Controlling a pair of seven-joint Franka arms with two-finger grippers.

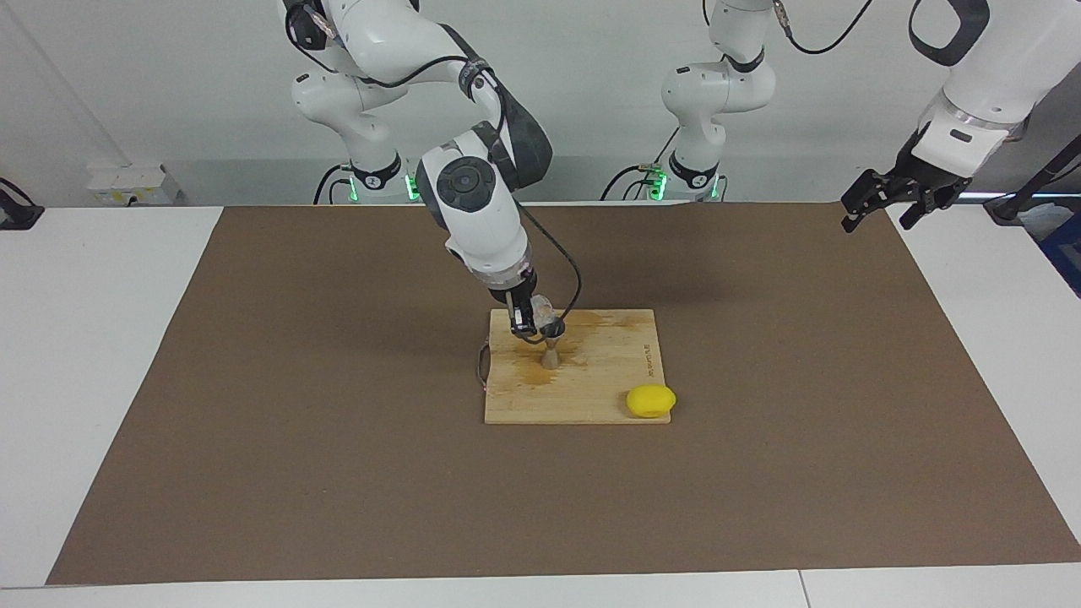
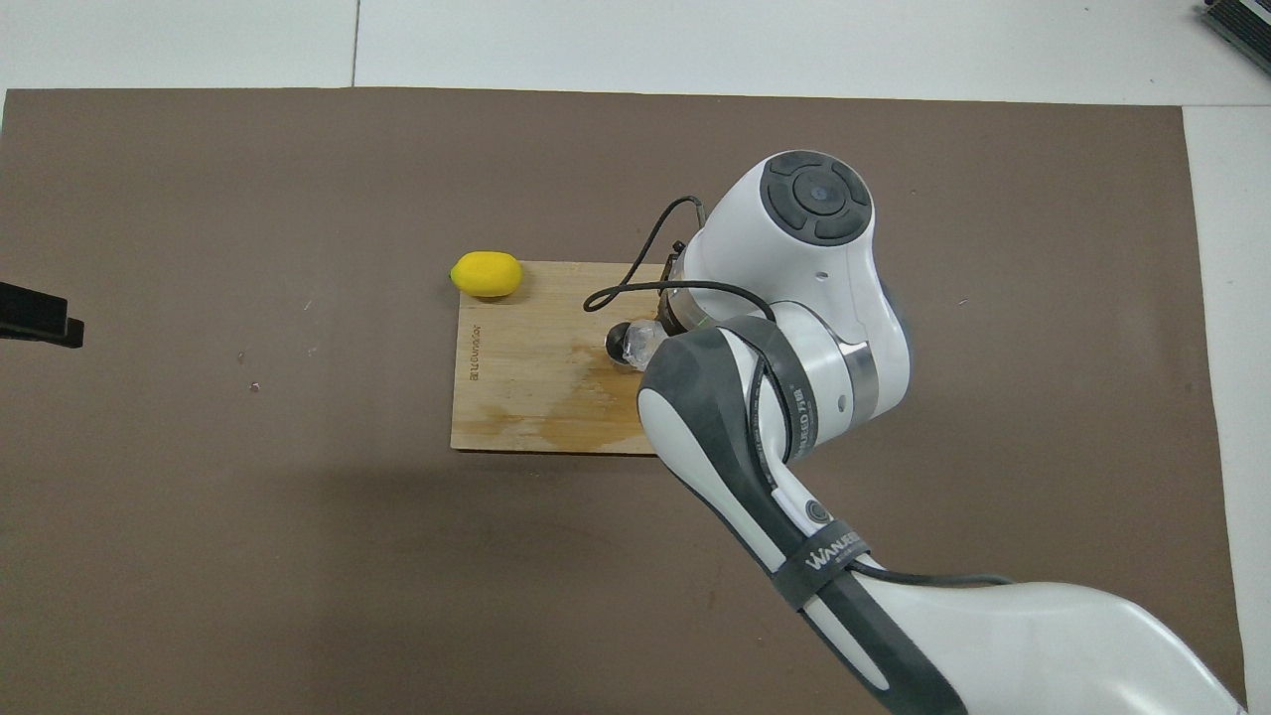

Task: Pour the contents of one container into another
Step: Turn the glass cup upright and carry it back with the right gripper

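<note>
One step: pouring, glass [image 1: 551, 325] tilted over jigger [image 1: 550, 353], mid-table.
Right gripper [image 1: 530, 325]: clamped on glass.
Left gripper [image 1: 878, 209]: spread, waiting.
Next: steady tilt required.

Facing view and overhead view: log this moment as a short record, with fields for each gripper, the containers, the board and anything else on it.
right gripper: shut on glass, tilted over jigger
jigger: upright on board
board: mid-table, wet stains around jigger
lemon: on the board corner farthest from the robots, toward the left arm's end
left gripper: open, waits raised over its table end
</note>
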